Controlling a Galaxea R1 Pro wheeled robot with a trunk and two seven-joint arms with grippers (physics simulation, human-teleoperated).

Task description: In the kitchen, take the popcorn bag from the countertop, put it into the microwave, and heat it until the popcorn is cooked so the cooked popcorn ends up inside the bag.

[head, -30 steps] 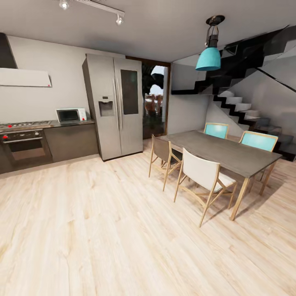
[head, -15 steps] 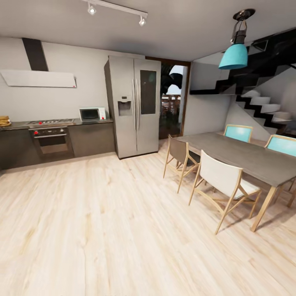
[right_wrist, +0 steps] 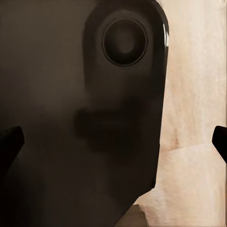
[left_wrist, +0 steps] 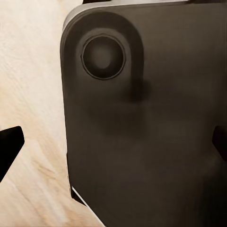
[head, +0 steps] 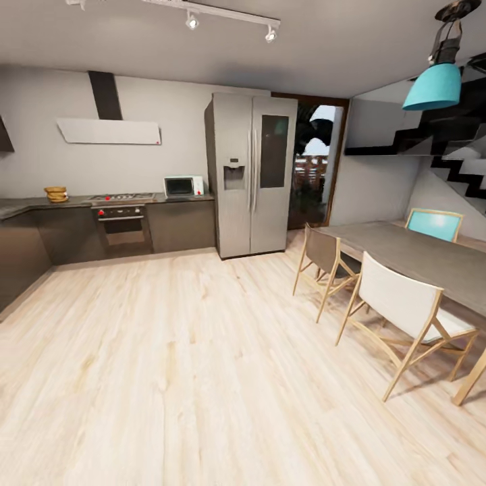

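Far across the room, the popcorn bag (head: 56,194) is a small golden-brown sack standing on the grey countertop (head: 74,200), left of the gas hob. The pale microwave (head: 183,186) sits on the same countertop beside the steel fridge, its dark door closed. The popcorn itself cannot be made out at this distance. In the left wrist view my left gripper (left_wrist: 113,146) is open, its dark fingertips (left_wrist: 9,151) far apart over my own dark base and the wood floor. My right gripper (right_wrist: 113,142) is likewise open, with fingertips (right_wrist: 9,142) at the picture's edges.
A steel fridge (head: 253,172) stands right of the counter. The built-in oven (head: 123,228) sits under the hob. A grey dining table (head: 418,256) with several chairs fills the right side. Wide light wood floor (head: 189,351) lies between me and the cabinets.
The head view has swung left, so the whole room has shifted right in the picture. The popcorn bag and the counter's left corner have come further into view.
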